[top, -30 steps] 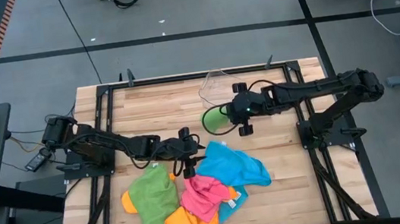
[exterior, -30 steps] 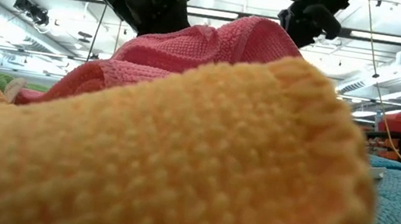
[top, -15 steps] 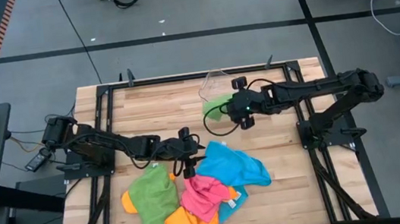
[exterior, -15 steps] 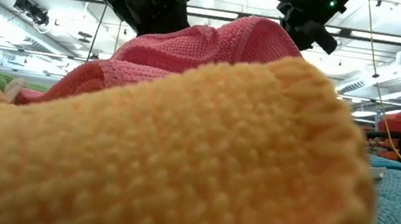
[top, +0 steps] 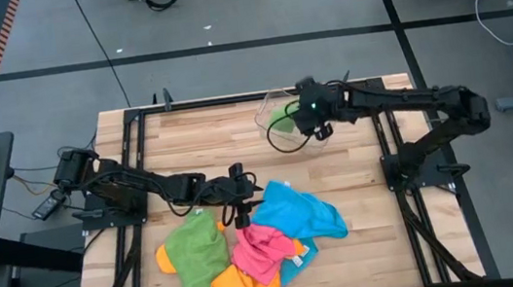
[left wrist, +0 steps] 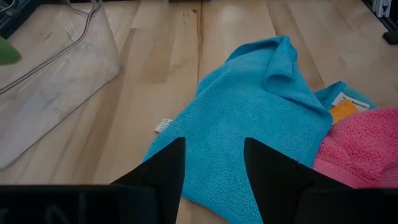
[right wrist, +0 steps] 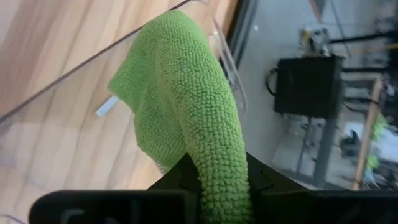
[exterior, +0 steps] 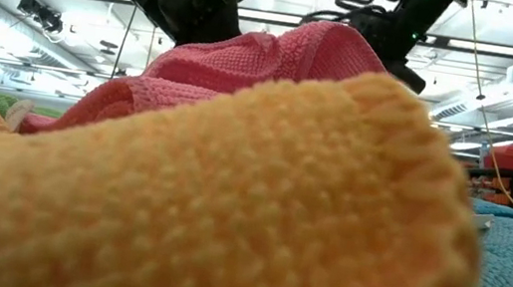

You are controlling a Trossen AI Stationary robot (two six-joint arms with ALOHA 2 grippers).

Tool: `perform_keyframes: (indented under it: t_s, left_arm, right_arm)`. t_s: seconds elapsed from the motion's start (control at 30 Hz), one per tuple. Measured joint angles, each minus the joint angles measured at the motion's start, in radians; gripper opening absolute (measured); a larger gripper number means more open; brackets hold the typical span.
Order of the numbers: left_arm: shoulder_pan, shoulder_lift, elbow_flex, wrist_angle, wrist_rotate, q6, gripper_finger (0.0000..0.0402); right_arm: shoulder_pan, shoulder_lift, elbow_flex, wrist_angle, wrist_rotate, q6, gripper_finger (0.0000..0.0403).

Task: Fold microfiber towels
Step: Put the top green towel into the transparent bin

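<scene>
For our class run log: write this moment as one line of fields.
right gripper: shut on green towel, over clear tray | left gripper: open, above blue towel | pile: unfolded

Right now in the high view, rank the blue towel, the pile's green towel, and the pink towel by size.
1. Blue towel and green towel: about alike, too close to rank.
2. Pink towel: smallest, partly overlapped.

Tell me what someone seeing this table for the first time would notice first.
Probably the heap of bright microfiber towels at the table's near edge: green, pink, orange and sky blue, all crumpled together. Next, the right gripper at the far side, shut on a folded green towel that it holds over the clear plastic tray. The left gripper hovers open over the sky blue towel at the heap's edge.
</scene>
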Motion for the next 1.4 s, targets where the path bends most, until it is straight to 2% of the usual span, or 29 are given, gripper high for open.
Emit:
perform_keyframes:
  t_s: [0.3,0.47,0.93,1.07,1.2,1.4]
  left_arm:
    - [0.009,0.0,0.0,0.0,0.0,0.034,0.0173]
    - [0.026,0.0,0.0,0.001,0.0,0.053,0.0174]
    - [0.057,0.0,0.0,-0.017,0.0,0.077,0.0174]
    - [0.061,0.0,0.0,-0.017,0.0,0.078,0.0174]
    - [0.072,0.0,0.0,-0.017,0.0,0.086,0.0173]
    - [0.095,0.0,0.0,-0.018,0.0,0.09,0.0174]
  right_arm:
    - [-0.173,0.017,0.0,0.005,-0.284,-0.139,0.0045]
    - [-0.219,0.039,-0.001,0.043,-0.371,-0.178,0.0044]
    - [-0.286,0.166,-0.001,0.159,-0.471,-0.262,0.0044]
    - [-0.312,0.219,0.02,0.155,-0.537,-0.249,0.0044]
    - [-0.334,0.276,0.093,0.083,-0.588,-0.236,0.0044]
    - [-0.356,0.383,0.274,-0.087,-0.667,-0.206,0.0044]
